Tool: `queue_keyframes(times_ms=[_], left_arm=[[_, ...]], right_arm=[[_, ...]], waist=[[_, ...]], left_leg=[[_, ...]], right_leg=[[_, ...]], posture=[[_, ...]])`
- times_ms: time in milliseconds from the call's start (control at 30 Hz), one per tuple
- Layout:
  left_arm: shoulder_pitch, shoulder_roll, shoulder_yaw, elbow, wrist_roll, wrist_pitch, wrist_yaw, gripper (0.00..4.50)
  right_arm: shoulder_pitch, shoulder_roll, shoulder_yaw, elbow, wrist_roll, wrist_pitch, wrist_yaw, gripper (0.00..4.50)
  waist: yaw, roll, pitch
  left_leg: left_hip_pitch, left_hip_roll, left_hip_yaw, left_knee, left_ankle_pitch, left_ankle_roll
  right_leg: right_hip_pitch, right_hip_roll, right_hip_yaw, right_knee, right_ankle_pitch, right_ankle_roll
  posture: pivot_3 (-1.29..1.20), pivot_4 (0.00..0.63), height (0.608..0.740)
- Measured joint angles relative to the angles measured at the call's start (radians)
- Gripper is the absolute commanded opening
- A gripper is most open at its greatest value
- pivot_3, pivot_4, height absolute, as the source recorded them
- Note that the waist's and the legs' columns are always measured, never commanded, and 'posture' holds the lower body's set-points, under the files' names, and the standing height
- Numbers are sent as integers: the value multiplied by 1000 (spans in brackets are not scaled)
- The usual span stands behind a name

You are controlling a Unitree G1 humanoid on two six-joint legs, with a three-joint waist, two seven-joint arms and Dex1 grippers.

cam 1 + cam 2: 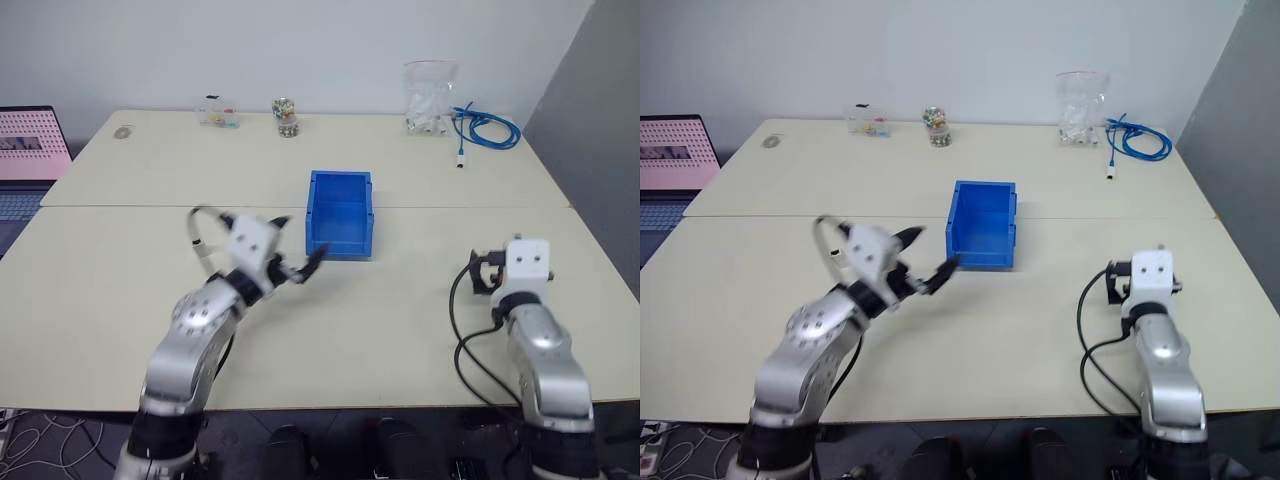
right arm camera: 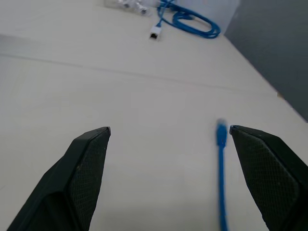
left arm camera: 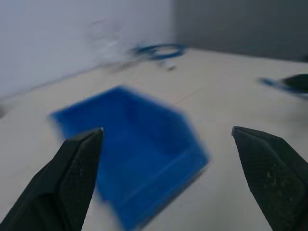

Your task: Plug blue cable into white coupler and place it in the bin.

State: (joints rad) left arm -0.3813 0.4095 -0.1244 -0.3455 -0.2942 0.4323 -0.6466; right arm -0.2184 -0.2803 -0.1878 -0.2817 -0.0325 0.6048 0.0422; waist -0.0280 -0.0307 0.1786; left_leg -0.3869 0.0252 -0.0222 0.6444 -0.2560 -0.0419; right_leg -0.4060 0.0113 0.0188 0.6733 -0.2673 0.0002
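Note:
The blue bin (image 1: pixel 340 212) stands open-topped at the middle of the table. Just near-left of it hovers my left gripper (image 1: pixel 297 242), open and empty; its wrist view looks past both fingers (image 3: pixel 72 178) into the bin (image 3: pixel 144 159). Over the table's right side my right gripper (image 2: pixel 170 128) is open and empty too. A thin blue cable (image 2: pixel 221 163) with a small plug at its tip runs along the tabletop just inside that gripper's finger (image 2: pixel 269 173). The white coupler lies on the table just left of my left gripper.
At the back right lie a coiled bundle of blue cable (image 1: pixel 490 128) and a clear plastic bag (image 1: pixel 430 95). Two small items (image 1: pixel 286 117) sit at the back centre. A laptop (image 1: pixel 30 150) stands off the table's left edge.

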Motion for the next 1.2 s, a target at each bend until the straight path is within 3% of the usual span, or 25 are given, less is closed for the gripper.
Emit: queue_keyframes(times_ms=[233,433,667,900,1200], left_arm=[[-269,-62,-223,355,36,-134,-323,4500],[-342,-118,-226,566,76,-264,-377,4500],[-338,-110,-217,596,83,-300,-420,4500],[-335,-123,-196,590,82,-299,-404,4500],[-336,-136,-187,576,83,-294,-384,4500]], right_arm=[[-166,-56,-70,323,80,44,60,4212],[-228,-73,-107,460,128,23,79,4212],[-242,-90,-177,528,204,19,89,4212],[-241,-94,-224,562,262,-9,101,2400],[-254,-104,-242,642,281,-69,96,512]], waist=[[-4,2,1],[-4,2,1],[2,2,1],[1,2,1],[-1,2,1]], left_leg=[[-8,2,2,0,0,0],[-8,2,3,0,0,1],[-8,2,2,2,0,1],[-7,2,2,2,0,1],[-1,2,2,2,0,1]], right_leg=[[-6,3,-1,1,-1,-3],[-7,3,-1,3,-1,-3],[-6,2,-2,5,-1,-2],[-6,2,-2,5,-1,-2],[-1,3,-1,6,-1,-2]], posture=[[0,150,740],[0,150,740],[0,150,740],[0,150,740],[0,150,740]])
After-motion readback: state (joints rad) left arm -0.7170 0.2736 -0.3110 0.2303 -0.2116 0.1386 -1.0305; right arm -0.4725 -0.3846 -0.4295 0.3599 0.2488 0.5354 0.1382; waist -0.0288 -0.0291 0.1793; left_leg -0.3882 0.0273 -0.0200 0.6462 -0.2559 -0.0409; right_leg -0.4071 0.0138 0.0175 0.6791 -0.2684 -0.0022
